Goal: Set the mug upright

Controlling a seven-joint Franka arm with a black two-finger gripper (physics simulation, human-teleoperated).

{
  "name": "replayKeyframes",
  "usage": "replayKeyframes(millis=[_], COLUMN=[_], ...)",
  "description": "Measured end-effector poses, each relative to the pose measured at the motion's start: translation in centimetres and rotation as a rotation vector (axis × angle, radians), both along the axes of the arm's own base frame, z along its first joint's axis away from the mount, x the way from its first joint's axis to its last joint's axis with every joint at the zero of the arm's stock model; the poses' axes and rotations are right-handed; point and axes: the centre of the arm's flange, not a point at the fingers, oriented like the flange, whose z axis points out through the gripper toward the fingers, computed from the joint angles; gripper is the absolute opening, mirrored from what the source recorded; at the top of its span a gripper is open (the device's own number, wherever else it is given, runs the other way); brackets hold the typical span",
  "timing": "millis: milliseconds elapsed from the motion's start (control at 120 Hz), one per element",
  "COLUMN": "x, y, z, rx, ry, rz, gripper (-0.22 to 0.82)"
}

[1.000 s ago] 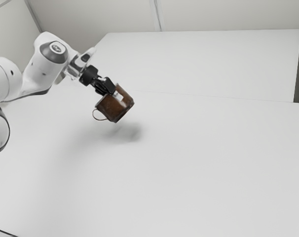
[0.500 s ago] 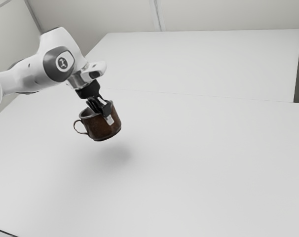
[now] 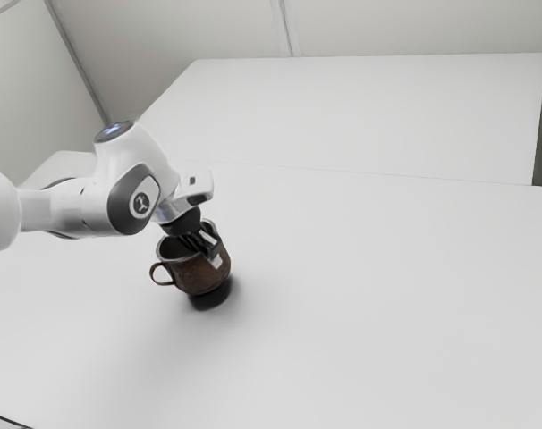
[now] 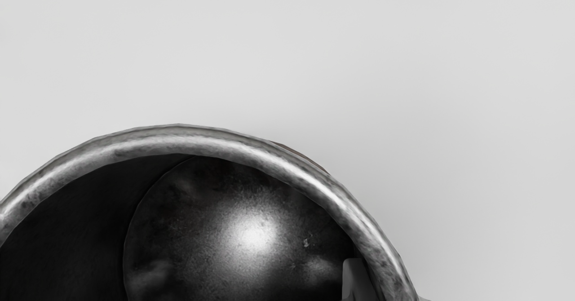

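Gripper (image 3: 210, 254) grasping mug (image 3: 187, 273) by its wall, one finger inside; mug near upright, opening up, just above table (image 3: 369, 313).

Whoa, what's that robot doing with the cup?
A robot arm has a brown mug in its hand, gripping it by the side with one finger inside and one outside. Its job is to set the mug upright. Right now the mug is nearly upright, leaning a little, and seems to hang just above the white table, over its dark shadow.
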Motion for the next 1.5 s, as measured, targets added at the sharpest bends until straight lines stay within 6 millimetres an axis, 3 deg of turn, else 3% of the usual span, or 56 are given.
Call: replayKeyframes(millis=[592,642,817,933,1075,1500], x=[0.7,0.7,0.8,1.8,3.6,6.6], y=[0.6,0.6,0.4,-0.3,-1.0,-1.7], z=[-4.4,-4.5,-3.8,-1.2,3.0,14.0], rx=[0.017,0.015,0.009,-0.001,0.004,0.038], ry=[-0.034,-0.034,-0.047,-0.059,-0.014,0.152], rz=[0.094,0.098,0.102,0.104,0.109,0.168], gripper=[-0.16,-0.1,0.25,0.4,0.5,0.59])
